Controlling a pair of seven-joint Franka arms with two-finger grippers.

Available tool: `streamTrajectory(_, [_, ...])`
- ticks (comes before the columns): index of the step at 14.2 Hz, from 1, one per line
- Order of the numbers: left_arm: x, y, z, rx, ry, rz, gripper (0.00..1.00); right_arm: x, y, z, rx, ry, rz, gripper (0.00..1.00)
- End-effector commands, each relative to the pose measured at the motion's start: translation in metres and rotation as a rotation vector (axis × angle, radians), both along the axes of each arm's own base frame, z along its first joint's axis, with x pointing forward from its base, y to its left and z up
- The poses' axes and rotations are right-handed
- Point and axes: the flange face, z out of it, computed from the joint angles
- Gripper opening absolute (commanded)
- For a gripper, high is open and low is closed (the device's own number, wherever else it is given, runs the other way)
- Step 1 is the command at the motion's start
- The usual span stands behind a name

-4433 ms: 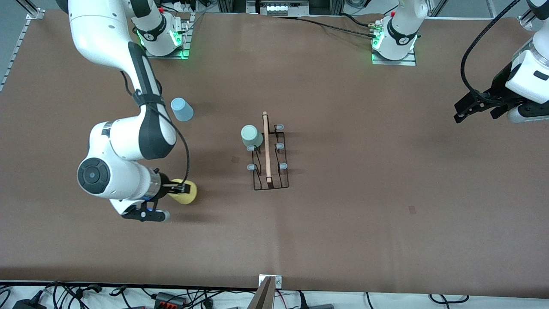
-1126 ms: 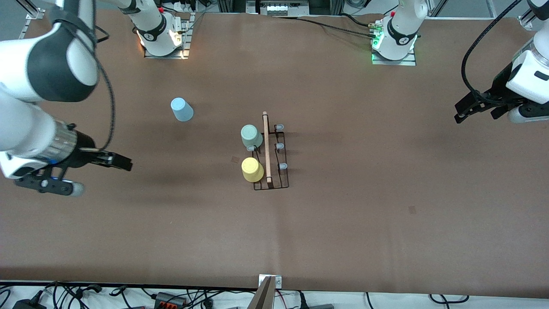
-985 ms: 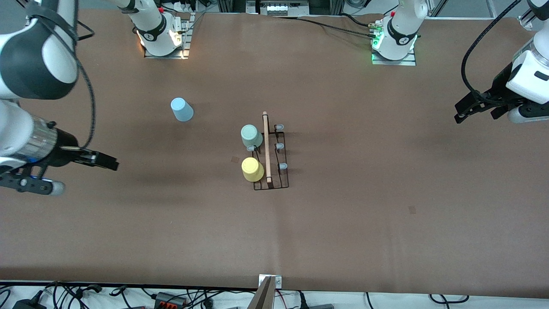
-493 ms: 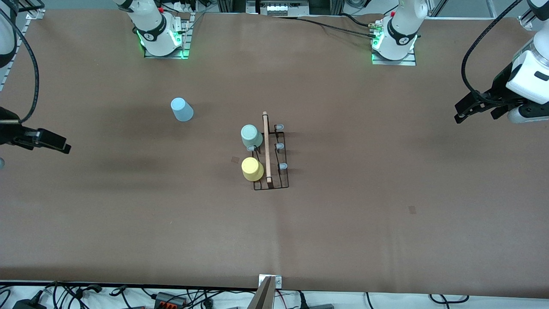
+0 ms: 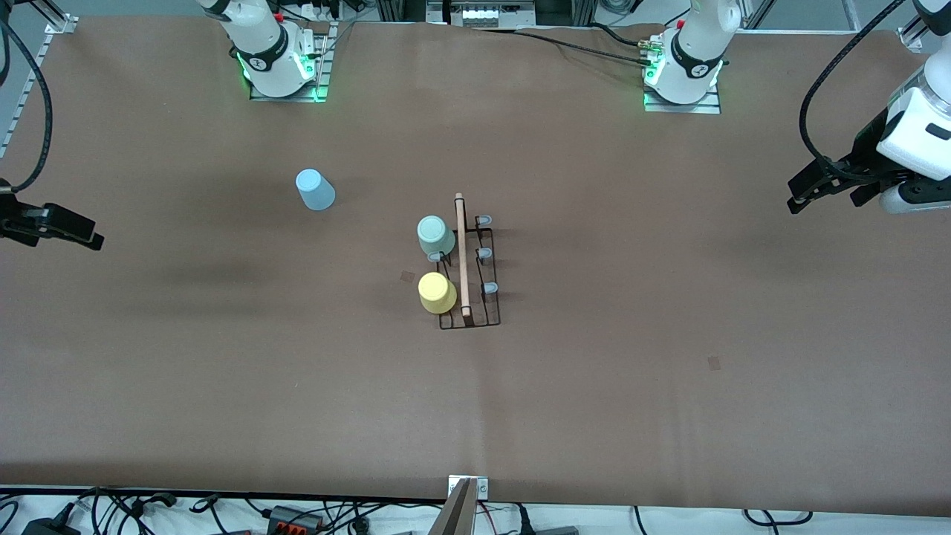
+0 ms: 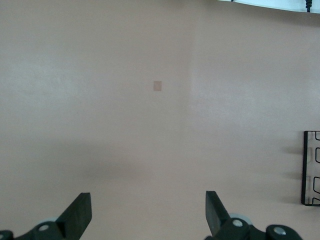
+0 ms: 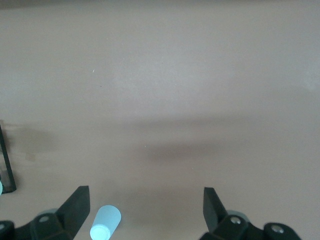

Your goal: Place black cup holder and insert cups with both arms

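Brown table (image 5: 594, 416) | wrist views: both pincers agape, empty | front: yellow cup (image 5: 437, 293) seemingly racked

A: From my station I see the brown table cover (image 5: 639, 386) spread nearly edge to edge, with a faint crease running down its middle.

B: Same here. I also get two small darker square marks (image 5: 714, 362) on it, one toward the left arm's end and one near the middle.

A: Along the near edge, a tangle of cables (image 5: 134, 509) lies on the white strip, with a small metal bracket (image 5: 468, 487) at the centre.

B: At the top, I see metal arm mounts.
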Motion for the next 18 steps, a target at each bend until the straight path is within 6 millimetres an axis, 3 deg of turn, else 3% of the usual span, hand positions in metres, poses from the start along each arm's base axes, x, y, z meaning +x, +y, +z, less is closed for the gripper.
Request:
streamTrajectory(1, [0.004, 0.002, 0.004, -0.020, -0.005, -0.016, 1.00, -0.014, 0.003, 0.002, -0.010, -0.006, 0.021, 1.00])
streamTrajectory(4, [0.004, 0.002, 0.004, -0.020, -0.005, -0.016, 1.00, -0.030, 0.003, -0.005, -0.009, -0.002, 0.020, 1.00])
streamTrajectory(9, [0.004, 0.002, 0.004, -0.020, -0.005, -0.016, 1.00, -0.078, 0.004, -0.019, -0.018, -0.015, 0.025, 1.00])
streamTrajectory(18, [0.004, 0.002, 0.004, -0.020, -0.005, -0.016, 1.00, -0.072, 0.001, -0.010, -0.019, -0.021, 0.016, 1.00])
